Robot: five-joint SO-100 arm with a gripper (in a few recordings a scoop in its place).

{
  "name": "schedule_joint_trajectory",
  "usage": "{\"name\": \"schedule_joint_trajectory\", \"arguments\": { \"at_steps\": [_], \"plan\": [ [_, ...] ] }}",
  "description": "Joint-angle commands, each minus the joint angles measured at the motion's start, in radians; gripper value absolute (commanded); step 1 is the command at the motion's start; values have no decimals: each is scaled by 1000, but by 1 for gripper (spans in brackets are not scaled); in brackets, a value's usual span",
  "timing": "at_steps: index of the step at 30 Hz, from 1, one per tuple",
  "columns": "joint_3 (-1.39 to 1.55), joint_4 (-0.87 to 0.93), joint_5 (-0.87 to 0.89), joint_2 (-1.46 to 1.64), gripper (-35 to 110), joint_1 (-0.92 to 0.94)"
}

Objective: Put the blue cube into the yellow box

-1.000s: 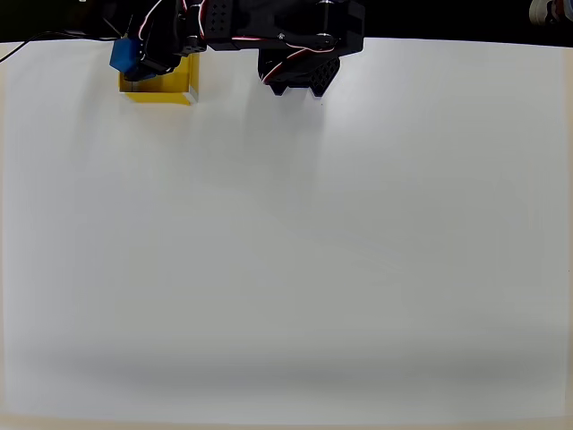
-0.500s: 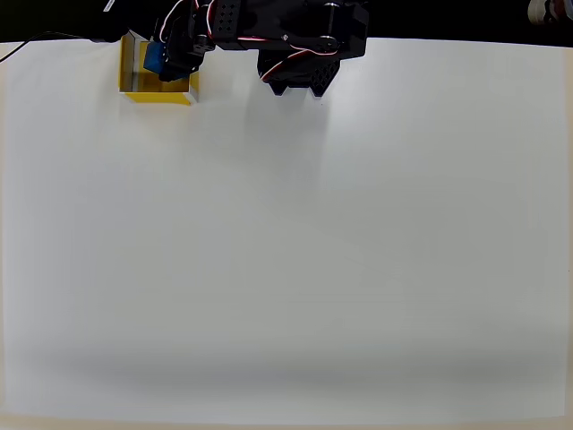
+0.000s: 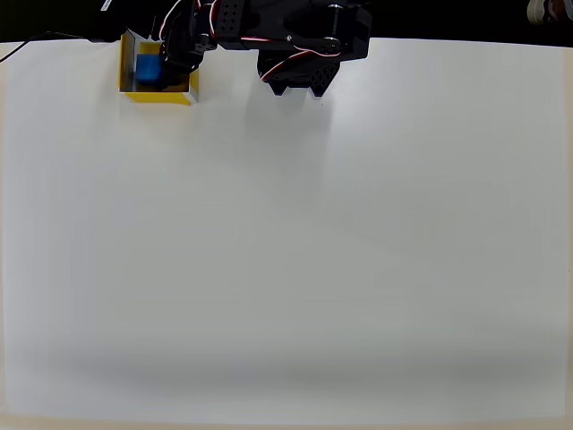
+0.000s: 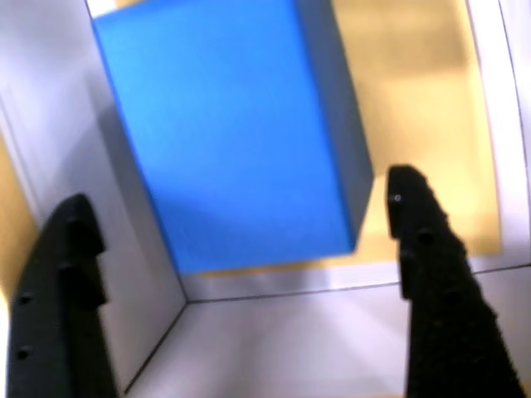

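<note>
- While the gripper [image 4: 241,240] hangs with fingers spread and holding nothing, the blue cube [image 3: 148,69] lies inside the yellow box [image 3: 159,97].
- Box stands at eleven o'clock on the white table [image 3: 295,251].

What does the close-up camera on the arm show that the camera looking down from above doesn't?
The wrist view alone shows the claw up close: its two black fingers stand apart on either side of the blue cube, not pressing it, and the yellow box's whitish inner walls meet at a corner. The overhead view alone shows the whole white table, the black arm at its far edge, and the box near the table's upper-left corner. Both show the cube sitting inside the box.
</note>
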Motion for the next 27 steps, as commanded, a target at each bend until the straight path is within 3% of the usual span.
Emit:
{"name": "schedule_joint_trajectory", "arguments": {
  "at_steps": [1,7,13,19,27],
  "plan": [
    [-186,92,-51,83,14,29],
    [-408,374,-143,147,1,21],
    [-532,566,-175,209,0,-46],
    [-557,627,-86,305,0,-285],
    [-540,643,9,434,2,-739]
  ]
}}
